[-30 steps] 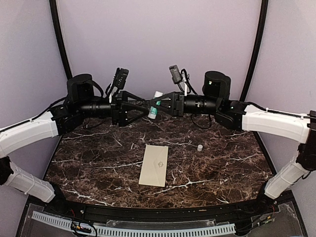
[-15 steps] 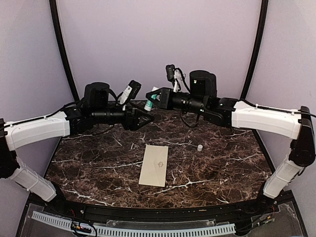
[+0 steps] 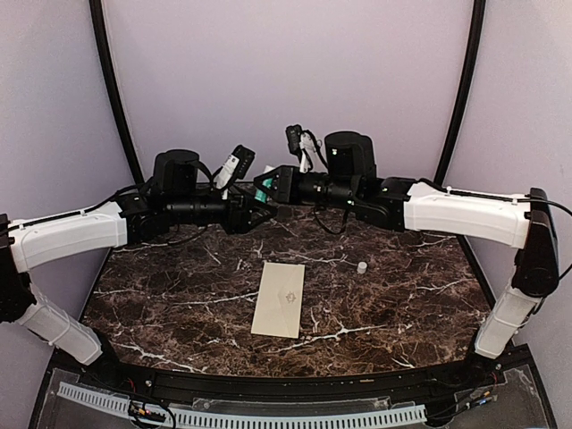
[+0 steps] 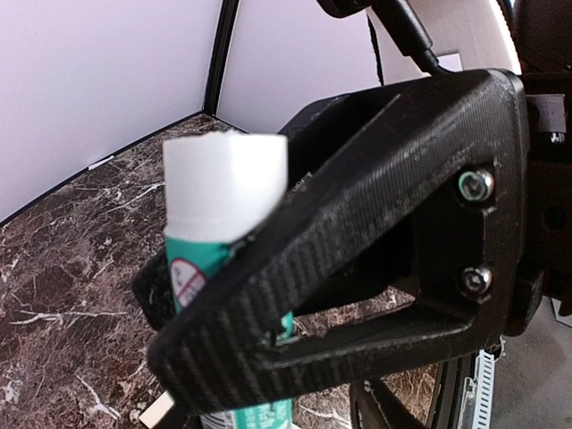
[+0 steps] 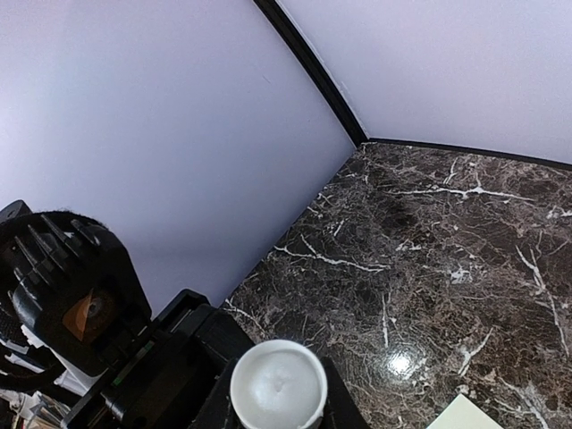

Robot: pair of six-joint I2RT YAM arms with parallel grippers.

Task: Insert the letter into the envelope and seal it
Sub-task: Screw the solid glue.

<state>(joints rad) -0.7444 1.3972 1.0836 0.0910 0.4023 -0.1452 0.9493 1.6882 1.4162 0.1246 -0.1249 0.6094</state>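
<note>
Top external cam: plain cream paper envelope (image 3: 280, 298) lies flat on dark marble tabletop (image 3: 179, 295); no letter showing, prob. tucked inside. Beyond envelope's far end, up in the air, right gripper (image 3: 266, 186) pinches white-and-teal glue stick (image 3: 261, 191), likely for sealing. Left gripper (image 3: 261, 213) sits just beside stick, jaws partway; can't tell if it's gripping.

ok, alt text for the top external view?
Two black-and-white arms meet above the far side of a dark marble table, the right fingers gripping a teal-and-white glue stick, the left fingers just beside it. A cream envelope lies flat mid-table, with a small white object to its right.
</note>
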